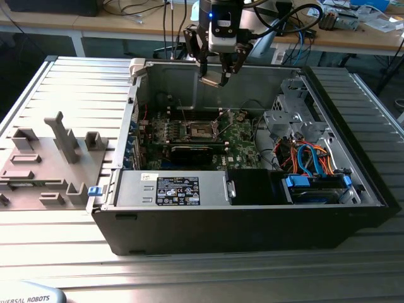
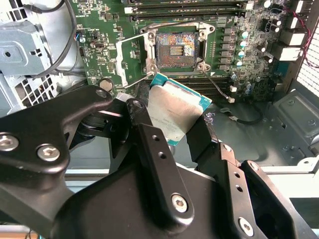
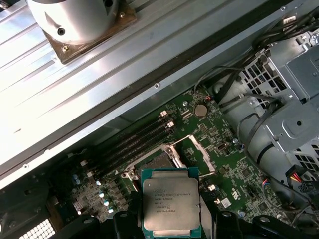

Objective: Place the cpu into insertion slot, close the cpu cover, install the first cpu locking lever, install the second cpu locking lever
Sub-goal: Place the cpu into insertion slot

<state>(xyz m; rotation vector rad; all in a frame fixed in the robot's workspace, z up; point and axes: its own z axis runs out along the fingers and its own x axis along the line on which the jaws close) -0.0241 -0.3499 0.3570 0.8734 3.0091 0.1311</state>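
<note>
My gripper (image 1: 218, 77) hangs above the open computer case, shut on the cpu (image 2: 174, 113), a flat square chip with a silver-grey top and a teal edge. In both wrist views a black finger (image 2: 144, 132) presses on each side of the cpu (image 3: 171, 206). Well below it on the green motherboard lies the insertion slot (image 2: 178, 47), a dark square socket with its contacts bare. The cpu cover (image 2: 130, 59), a thin silver frame, is swung open beside the insertion slot (image 3: 158, 162). In the exterior view the insertion slot (image 1: 201, 130) sits under the gripper, nearer the camera.
Long memory slots (image 2: 189, 12) run beside the socket. A black card (image 1: 192, 151) crosses the board. A metal drive cage (image 1: 287, 117) with coloured cables (image 1: 309, 158) fills the exterior view's right side of the case. A grey fixture plate (image 1: 50, 158) lies outside to the left.
</note>
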